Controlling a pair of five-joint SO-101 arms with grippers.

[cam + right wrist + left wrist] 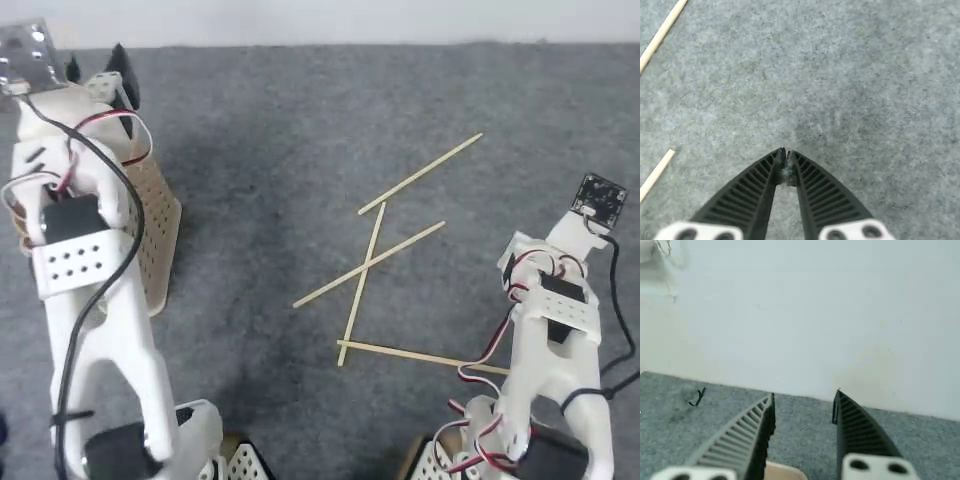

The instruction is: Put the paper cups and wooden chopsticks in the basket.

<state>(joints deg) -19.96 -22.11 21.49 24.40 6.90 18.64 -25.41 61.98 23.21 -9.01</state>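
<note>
Chopstick step pending: four pale wooden chopsticks [369,264] lie loose mid-table on the grey felt table [300,120], some crossing.
One beige perforated basket [160,230] stands under the left gripper [804,397], jaws apart. The right gripper [786,152], jaws together on nothing, stays still.

Wooden chopsticks [420,175]: four (two crossed). Basket [160,230]: one. Arms [100,300]: two.

Grey, finely speckled worktop [270,150]. Pale tan chopsticks [370,265]. Beige basket [158,225], rows of dot holes. White left arm [95,300], right arm [560,340]; black motors, red-black-white wires. Dark grey ribbed left pincer [805,394], right pincer [786,151]. Plain white wall [815,315].
</note>
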